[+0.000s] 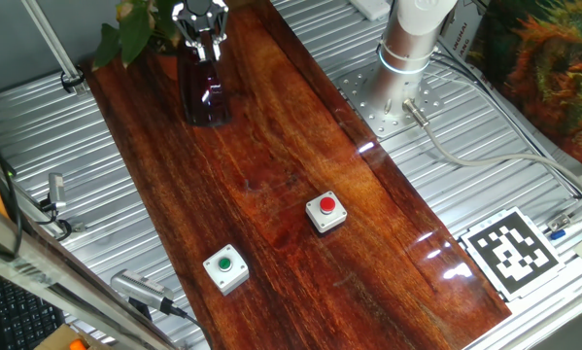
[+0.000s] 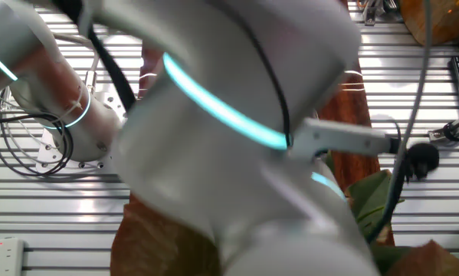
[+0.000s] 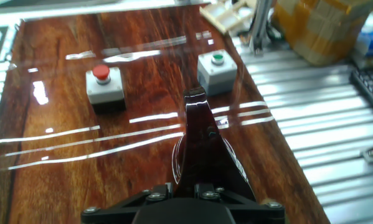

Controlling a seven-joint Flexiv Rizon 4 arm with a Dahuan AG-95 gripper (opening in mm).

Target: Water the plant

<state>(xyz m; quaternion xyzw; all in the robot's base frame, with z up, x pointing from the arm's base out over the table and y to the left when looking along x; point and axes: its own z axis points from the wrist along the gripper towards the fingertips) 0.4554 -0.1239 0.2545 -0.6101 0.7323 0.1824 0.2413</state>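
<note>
Gripper (image 1: 203,41) sits at the far end of the wooden board (image 1: 300,185), about 11 o'clock in one fixed view, fingers pointing down onto the top of a dark red translucent vessel (image 1: 204,92). Vessel stands upright on the board, directly under the gripper. In the hand view the same vessel (image 3: 202,146) runs up from between the finger bases at 6 o'clock; the gripper (image 3: 186,193) looks closed on the vessel's upper part, though fingertip contact itself is partly hidden.

The plant (image 1: 135,24) is at 11 o'clock in one fixed view, just beside the gripper on its left, green leaves with one yellowish, cut off by the top edge; pot partly visible. In the other fixed view some green leaves (image 2: 371,203) show at 4 o'clock, mostly hidden behind the arm (image 2: 214,138), which fills the picture, blurred.

Red button box (image 1: 325,213) sits near board centre, green button box (image 1: 225,268) at 7 o'clock from it, apart. Both well away from the vessel. Arm base (image 1: 412,39) at 1 o'clock on the metal table (image 1: 485,185). Marker tag (image 1: 511,252) at 4 o'clock. Printed orange-green picture (image 1: 553,68) at 2 o'clock.
</note>
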